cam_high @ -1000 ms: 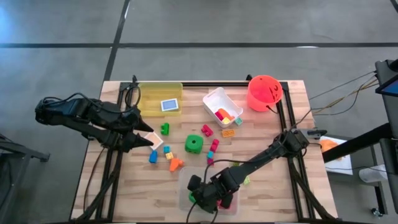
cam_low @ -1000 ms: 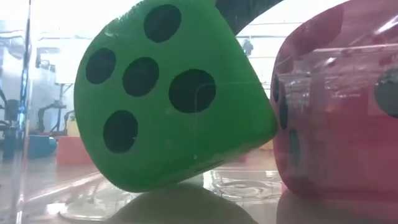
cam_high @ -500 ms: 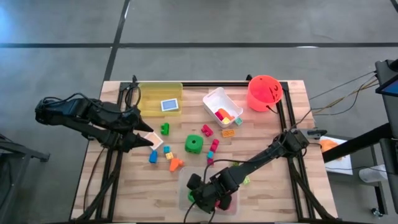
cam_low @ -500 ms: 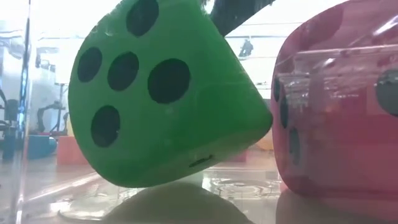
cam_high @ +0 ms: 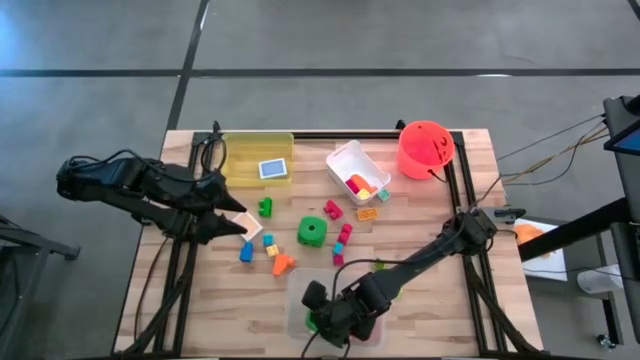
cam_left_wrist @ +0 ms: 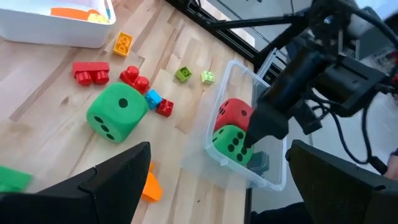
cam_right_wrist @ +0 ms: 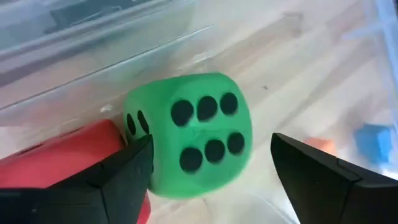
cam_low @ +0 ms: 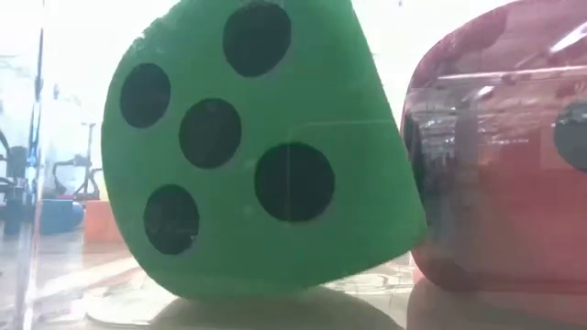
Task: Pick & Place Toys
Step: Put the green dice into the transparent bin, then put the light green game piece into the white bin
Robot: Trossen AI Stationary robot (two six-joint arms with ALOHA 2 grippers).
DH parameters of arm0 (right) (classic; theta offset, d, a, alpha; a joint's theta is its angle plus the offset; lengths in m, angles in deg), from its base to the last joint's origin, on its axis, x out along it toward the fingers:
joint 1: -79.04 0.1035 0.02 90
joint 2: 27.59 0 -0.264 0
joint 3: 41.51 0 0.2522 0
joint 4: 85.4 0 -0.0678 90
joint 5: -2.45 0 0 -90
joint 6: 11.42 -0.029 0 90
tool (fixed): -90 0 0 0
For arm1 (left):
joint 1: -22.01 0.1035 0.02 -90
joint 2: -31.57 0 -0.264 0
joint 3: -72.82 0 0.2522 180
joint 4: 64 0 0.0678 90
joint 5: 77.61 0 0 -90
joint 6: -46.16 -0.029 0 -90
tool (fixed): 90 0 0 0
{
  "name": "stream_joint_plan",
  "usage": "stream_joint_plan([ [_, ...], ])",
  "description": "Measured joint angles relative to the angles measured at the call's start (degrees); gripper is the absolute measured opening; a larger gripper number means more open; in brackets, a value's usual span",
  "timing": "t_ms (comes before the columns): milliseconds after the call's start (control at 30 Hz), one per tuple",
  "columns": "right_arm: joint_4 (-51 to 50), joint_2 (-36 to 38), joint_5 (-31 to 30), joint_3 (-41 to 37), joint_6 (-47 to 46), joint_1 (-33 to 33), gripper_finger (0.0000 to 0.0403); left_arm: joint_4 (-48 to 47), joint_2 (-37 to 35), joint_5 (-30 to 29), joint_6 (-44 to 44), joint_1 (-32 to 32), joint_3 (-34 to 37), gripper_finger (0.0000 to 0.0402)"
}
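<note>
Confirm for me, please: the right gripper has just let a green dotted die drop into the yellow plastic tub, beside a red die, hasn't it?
Not quite: the green dotted die lies in the clear plastic tub, not the yellow one. The left wrist view shows it beside the red die, with the right gripper open above it.

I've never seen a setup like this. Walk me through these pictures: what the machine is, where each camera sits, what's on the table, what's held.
Two dark robot arms work at a wooden table. One camera looks down from above, one sits at table height, one rides each wrist. Small bright blocks and a green die lie mid-table. The right gripper hangs over the clear tub, fingers open, holding nothing; below it a second green die sits beside a red die. The left gripper waits open at the table's left, empty.
</note>
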Motion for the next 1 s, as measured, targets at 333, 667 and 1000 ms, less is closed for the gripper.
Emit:
stream_joint_plan([
  [333, -10.9, 0.1, -3.3, 9.2, -10.1, 0.3, 0.0318, 0.1, 0.3, -1.1, 4.5, 0.0, 0.0, 0.0369],
  [667, -25.7, 0.8, -6.7, 20.1, -41.1, 0.2, 0.0317, -1.6, 0.6, -1.7, 11.8, 0.0, 0.0, 0.0369],
  [1000, -36.3, 7.5, -13.6, 19.2, -72.8, 3.7, 0.0317, -2.6, 4.0, -1.7, 13.0, 0.3, 0.1, 0.0369],
])
